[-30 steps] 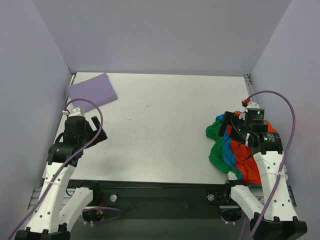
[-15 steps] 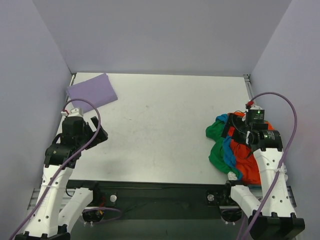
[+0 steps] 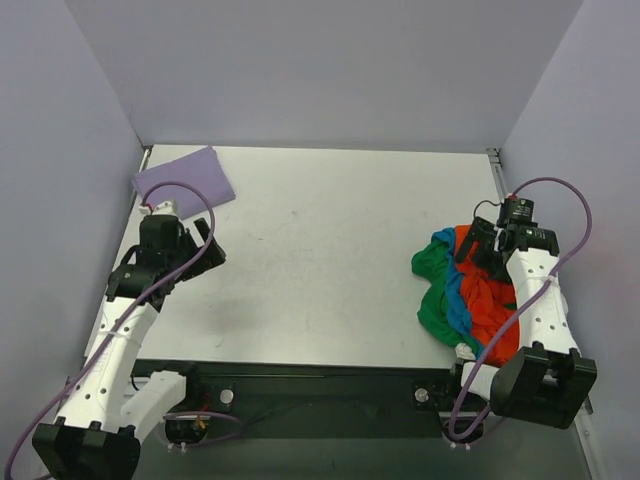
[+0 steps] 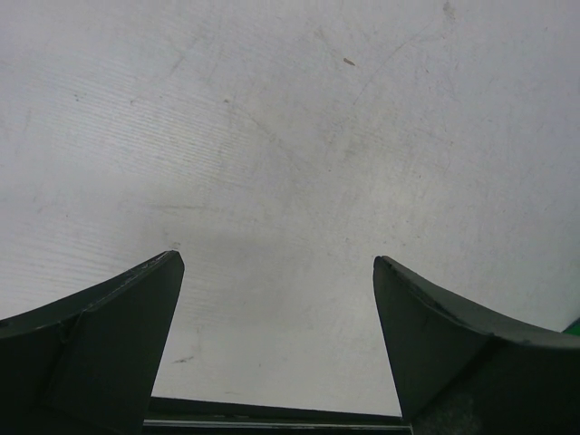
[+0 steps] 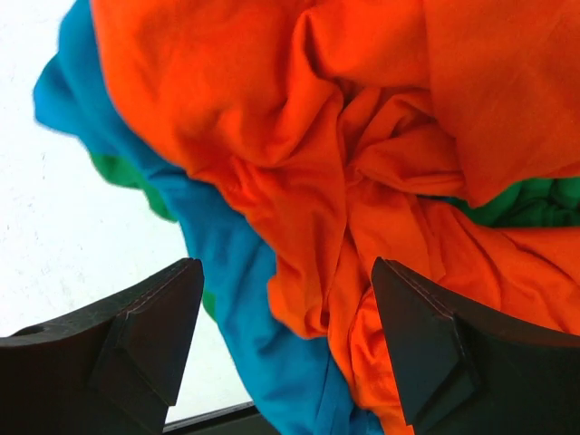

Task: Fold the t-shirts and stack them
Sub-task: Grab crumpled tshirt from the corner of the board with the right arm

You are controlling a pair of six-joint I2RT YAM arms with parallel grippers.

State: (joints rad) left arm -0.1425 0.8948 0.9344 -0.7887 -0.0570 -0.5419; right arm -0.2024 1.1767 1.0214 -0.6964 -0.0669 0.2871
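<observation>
A folded lavender t-shirt (image 3: 184,180) lies flat at the far left corner of the table. At the right sits a crumpled pile of t-shirts: orange-red (image 3: 497,312) on top, blue (image 3: 456,298) under it, green (image 3: 431,305) on the left edge. My right gripper (image 3: 477,246) hovers open just above the pile; in the right wrist view its fingers (image 5: 145,335) straddle orange (image 5: 362,118) and blue (image 5: 245,308) folds, gripping nothing. My left gripper (image 3: 206,254) is open over bare table (image 4: 290,136), below the lavender shirt.
Lilac walls enclose the table on the left, back and right. The table's dark front rail (image 3: 300,375) runs between the two arm bases. The right arm's purple cable (image 3: 575,225) loops over the pile's right side.
The right arm has swung back and rightward, its gripper now over the pile's far part. The left gripper has shifted slightly farther and rightward. The shirts have not moved.
</observation>
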